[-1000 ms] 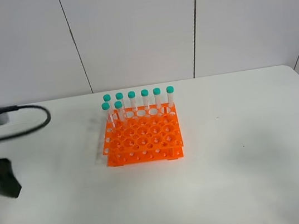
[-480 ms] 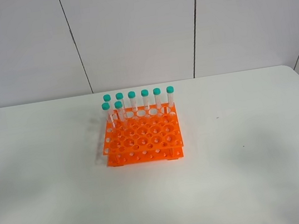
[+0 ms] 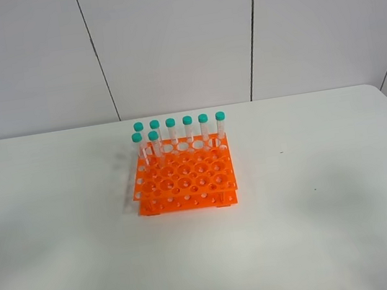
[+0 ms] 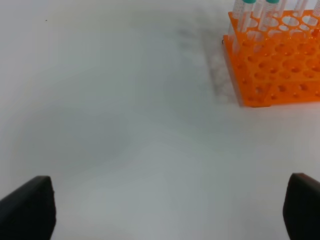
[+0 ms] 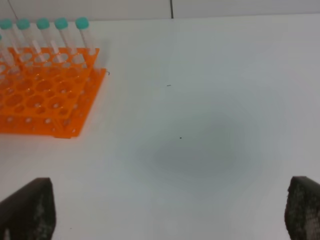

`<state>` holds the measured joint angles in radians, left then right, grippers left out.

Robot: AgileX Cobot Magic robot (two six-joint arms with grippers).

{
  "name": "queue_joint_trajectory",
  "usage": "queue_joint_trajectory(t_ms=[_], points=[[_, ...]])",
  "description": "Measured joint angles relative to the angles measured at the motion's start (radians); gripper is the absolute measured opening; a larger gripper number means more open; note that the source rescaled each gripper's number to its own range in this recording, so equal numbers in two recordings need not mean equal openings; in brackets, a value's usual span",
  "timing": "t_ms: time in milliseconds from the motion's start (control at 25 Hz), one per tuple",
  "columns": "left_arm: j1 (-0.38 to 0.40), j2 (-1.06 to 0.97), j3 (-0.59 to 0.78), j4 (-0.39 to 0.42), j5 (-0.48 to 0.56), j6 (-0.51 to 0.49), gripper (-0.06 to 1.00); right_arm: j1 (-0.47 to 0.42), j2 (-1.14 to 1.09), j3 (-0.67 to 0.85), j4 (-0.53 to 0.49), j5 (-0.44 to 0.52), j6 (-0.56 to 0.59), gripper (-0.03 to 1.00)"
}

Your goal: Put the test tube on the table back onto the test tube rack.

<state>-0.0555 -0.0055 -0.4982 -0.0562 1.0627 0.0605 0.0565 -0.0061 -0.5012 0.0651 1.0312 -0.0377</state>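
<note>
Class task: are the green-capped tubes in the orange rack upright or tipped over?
Upright. All eight tubes stand in the test tube rack, caps up.

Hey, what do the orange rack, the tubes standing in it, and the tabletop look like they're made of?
The test tube rack looks like molded plastic: uniform bright orange with a slight sheen. The tubes seem clear plastic, possibly glass, since the rack shows through them; their teal caps look like opaque plastic. The table is matte white, probably laminate, with no glare.
</note>
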Motion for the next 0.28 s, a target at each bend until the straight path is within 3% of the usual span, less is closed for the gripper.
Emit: queue_joint_trajectory(t_ms=[280], points=[[0.000, 0.000, 0.000, 0.000, 0.000, 0.000, 1.00, 0.000, 0.000, 0.000, 0.000, 0.000, 0.000, 1.00]])
